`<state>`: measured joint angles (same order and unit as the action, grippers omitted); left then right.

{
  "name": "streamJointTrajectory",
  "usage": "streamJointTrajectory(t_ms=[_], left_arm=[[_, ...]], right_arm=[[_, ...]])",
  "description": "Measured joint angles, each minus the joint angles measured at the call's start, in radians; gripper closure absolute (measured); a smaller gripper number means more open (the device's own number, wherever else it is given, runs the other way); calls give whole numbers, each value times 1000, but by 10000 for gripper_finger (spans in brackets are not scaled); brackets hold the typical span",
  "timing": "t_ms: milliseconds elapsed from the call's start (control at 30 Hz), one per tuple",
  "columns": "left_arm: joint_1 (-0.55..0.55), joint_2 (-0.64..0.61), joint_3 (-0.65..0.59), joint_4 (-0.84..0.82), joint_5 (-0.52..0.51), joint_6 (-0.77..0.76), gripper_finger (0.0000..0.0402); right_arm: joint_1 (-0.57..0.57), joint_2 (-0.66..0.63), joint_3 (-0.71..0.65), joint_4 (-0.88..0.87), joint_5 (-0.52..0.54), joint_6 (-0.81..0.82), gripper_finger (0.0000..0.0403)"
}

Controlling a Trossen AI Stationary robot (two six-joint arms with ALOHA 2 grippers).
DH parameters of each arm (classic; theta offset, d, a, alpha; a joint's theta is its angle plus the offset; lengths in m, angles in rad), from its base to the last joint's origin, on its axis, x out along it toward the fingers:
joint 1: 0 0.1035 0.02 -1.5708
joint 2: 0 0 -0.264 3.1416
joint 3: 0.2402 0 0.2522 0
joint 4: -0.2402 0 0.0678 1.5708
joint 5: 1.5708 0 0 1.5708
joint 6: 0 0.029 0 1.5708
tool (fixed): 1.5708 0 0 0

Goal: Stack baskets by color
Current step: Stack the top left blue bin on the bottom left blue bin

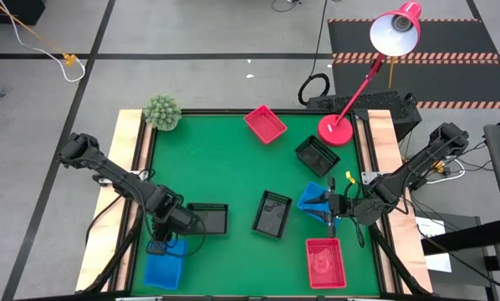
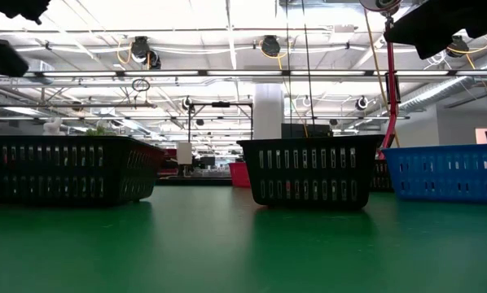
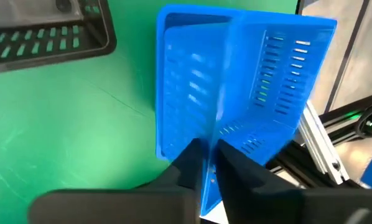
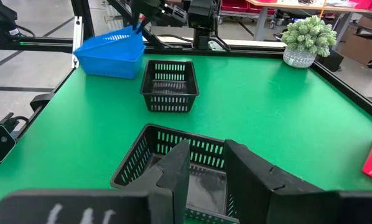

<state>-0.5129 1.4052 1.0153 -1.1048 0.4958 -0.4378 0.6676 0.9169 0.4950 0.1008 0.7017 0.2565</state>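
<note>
My left gripper (image 1: 160, 244) is shut on a blue basket (image 1: 165, 269) at the table's near left corner, also seen in the left wrist view (image 3: 236, 81) and the right wrist view (image 4: 111, 53). My right gripper (image 1: 334, 209) hovers open over a second blue basket (image 1: 314, 197), which rests on the table at the right (image 2: 447, 172). Two black baskets (image 1: 208, 217) (image 1: 272, 213) sit on their bases near the middle, and a third (image 1: 317, 155) sits farther back. One red basket (image 1: 325, 262) lies at the near right and another (image 1: 265, 124) at the far edge. My left gripper pinches a wall of the blue basket (image 3: 214, 134) between its two fingers, which come slanting down from above. The basket sits tilted, its held side raised (image 4: 133, 32) and its opposite side low on the table.
A red lamp stands with its round base (image 1: 335, 130) at the far right corner. A small potted plant (image 1: 161, 111) stands at the far left corner. Open green mat (image 1: 216, 167) lies between the baskets in the middle.
</note>
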Motion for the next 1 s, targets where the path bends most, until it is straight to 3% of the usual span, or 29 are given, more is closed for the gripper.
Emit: streamJointTrajectory(t_ms=[67, 267, 500, 800, 1000], left_arm=[[-3, 0, 0, 4, 0, -19, 391], [-27, 0, 0, 19, -8, -56, 378], [-60, 0, 0, 69, -64, -56, 393], [-63, 0, 0, 80, -122, -91, 320], [-72, 0, 0, 93, -151, -91, 335]], right_arm=[[0, 0, 0, 0, 0, 0, 307], [0, 0, 0, 0, 0, 1, 307], [0, 0, 0, 0, 0, 4, 307], [0, 0, 0, 1, 0, 4, 307], [0, 0, 0, 1, 0, 4, 307]])
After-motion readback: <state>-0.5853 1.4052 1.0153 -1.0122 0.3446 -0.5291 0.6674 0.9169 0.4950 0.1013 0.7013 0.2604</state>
